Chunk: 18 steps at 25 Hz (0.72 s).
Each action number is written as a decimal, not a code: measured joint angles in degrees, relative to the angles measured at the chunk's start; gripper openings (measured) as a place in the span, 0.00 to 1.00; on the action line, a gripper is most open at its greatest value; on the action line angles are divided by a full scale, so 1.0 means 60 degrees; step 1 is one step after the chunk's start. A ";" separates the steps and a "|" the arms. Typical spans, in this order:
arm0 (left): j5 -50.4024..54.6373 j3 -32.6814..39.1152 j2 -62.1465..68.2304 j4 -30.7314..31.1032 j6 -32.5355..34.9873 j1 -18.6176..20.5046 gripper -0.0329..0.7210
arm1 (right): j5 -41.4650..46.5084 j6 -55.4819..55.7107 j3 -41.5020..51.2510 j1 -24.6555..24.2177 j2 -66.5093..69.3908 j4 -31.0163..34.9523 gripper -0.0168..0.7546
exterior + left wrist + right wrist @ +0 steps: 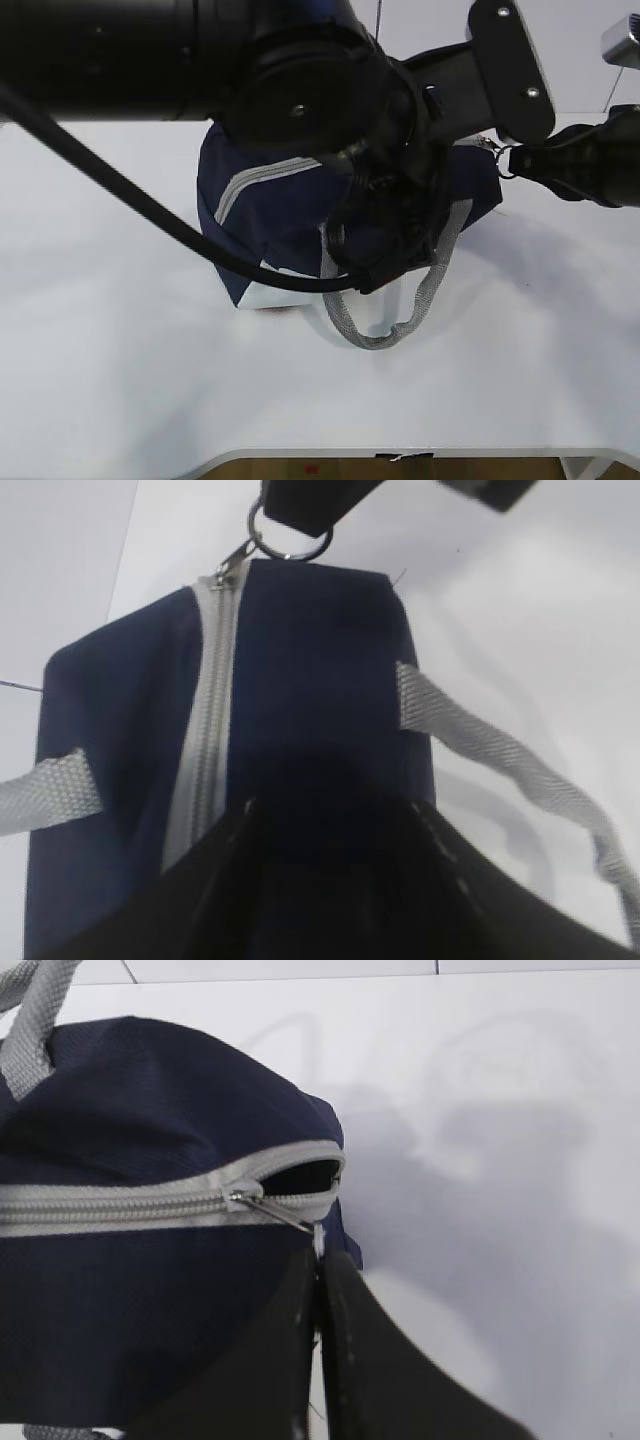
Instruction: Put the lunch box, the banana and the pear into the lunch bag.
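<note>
Left arm [200, 50] up front — lunch bag [270, 200] behind, zipper [255, 178] axis left–right.

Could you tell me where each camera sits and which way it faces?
Exterior view: raised in front, slanting down at the lunch bag on the table; both arms show.
Left wrist view: above the bag, looking along the zipper; left gripper at the bottom.
Right wrist view: at the bag's end; right gripper pinches the ring pull.
All share the bag.

The lunch bag [270, 215] stands mid-table [100, 380], left tool [330, 880] over it, right tool [318, 1300] at its right end.
</note>
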 joint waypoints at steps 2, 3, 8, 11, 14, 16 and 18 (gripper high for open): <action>0.0000 0.0000 0.0000 -0.0017 -0.0189 -0.0119 0.50 | 0.0000 0.0000 0.0000 0.0000 0.0000 0.0000 0.03; 0.0000 0.0000 0.0000 -0.0018 -0.0252 -0.0165 0.50 | 0.0000 0.0000 0.0000 0.0000 0.0000 0.0000 0.03; -0.0037 0.0000 0.0000 -0.0154 -0.0377 -0.0329 0.52 | 0.0000 0.0000 0.0000 0.0000 0.0000 0.0000 0.03; -0.0188 0.0000 0.0000 -0.0337 -0.0382 -0.0329 0.59 | 0.0016 0.0017 0.0000 0.0000 0.0000 0.0000 0.03; -0.0388 0.0000 0.0095 -0.0442 -0.0398 -0.0329 0.64 | 0.0039 0.0076 0.0000 0.0000 0.0000 0.0000 0.03; -0.0428 0.0000 0.0242 -0.0463 -0.0398 -0.0329 0.65 | 0.0045 0.0122 0.0000 0.0000 0.0000 0.0000 0.03; -0.0449 0.0000 0.0414 -0.0467 -0.0398 -0.0329 0.66 | 0.0062 0.0160 0.0000 0.0000 0.0000 0.0000 0.03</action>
